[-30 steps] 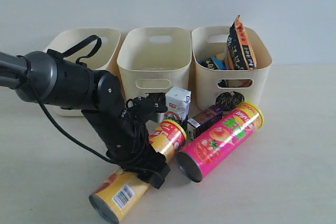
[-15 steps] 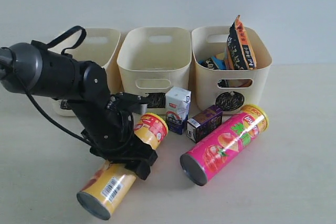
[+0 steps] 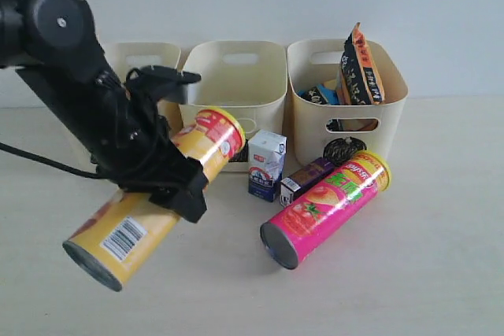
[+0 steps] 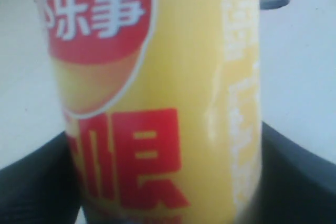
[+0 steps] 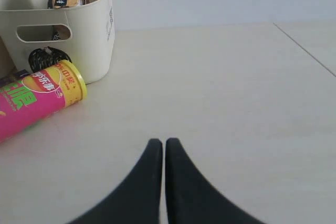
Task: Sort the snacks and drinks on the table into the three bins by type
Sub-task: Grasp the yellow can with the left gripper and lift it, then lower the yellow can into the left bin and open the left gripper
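One yellow tube [image 3: 134, 222] hangs tilted clear of the table [image 3: 441, 273], pinched at mid-length by the left gripper [image 3: 175, 179]. Pink tube [image 3: 327, 208] lies on the table, just beside the purple carton [image 3: 305, 179], near the white carton [image 3: 266, 164]. Right gripper [image 5: 164, 153]: fingers pressed together, low above the table.

Yellow chip tube [image 4: 157, 103] is showing white "乐事" on red, a red "限" beneath (barcode [image 3: 124, 238] on its side); right bin [image 3: 390, 112] is bearing a black circle [image 3: 344, 149].
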`<state>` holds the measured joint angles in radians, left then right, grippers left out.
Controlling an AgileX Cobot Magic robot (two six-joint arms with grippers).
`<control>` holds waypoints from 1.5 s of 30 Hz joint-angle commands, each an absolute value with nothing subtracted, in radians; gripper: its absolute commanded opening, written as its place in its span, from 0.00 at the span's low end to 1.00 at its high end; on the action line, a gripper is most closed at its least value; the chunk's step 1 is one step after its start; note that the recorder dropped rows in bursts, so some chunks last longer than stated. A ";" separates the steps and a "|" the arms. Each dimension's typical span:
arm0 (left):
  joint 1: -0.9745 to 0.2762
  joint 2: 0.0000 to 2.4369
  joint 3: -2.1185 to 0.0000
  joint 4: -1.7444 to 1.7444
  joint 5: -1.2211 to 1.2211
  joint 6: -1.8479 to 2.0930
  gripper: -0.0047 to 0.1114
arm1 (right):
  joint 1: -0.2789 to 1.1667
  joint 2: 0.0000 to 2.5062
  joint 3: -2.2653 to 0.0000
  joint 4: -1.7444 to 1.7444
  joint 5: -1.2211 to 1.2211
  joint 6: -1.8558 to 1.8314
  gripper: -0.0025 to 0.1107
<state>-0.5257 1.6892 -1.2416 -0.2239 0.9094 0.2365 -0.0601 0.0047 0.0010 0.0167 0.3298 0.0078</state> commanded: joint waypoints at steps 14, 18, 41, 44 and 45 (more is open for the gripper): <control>-0.209 1.639 -1.542 -0.190 0.840 0.179 0.08 | -0.060 0.000 0.000 0.013 0.322 0.006 0.02; -0.161 1.730 -1.654 -0.186 0.838 0.179 0.08 | -0.060 0.000 0.000 0.013 0.322 0.006 0.02; -0.120 2.285 -2.196 -0.165 0.808 0.172 0.08 | -0.060 0.000 0.000 0.013 0.322 0.006 0.02; -0.120 2.304 -2.200 -0.163 0.808 0.172 0.08 | -0.060 0.000 0.000 0.013 0.322 0.006 0.02; -0.120 2.309 -2.200 -0.160 0.808 0.172 0.08 | -0.060 0.000 0.000 0.013 0.322 0.006 0.02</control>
<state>-0.1227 2.2988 -2.1881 -0.1718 0.8099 0.1848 -0.0601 0.0047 0.0010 0.0167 0.3298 0.0078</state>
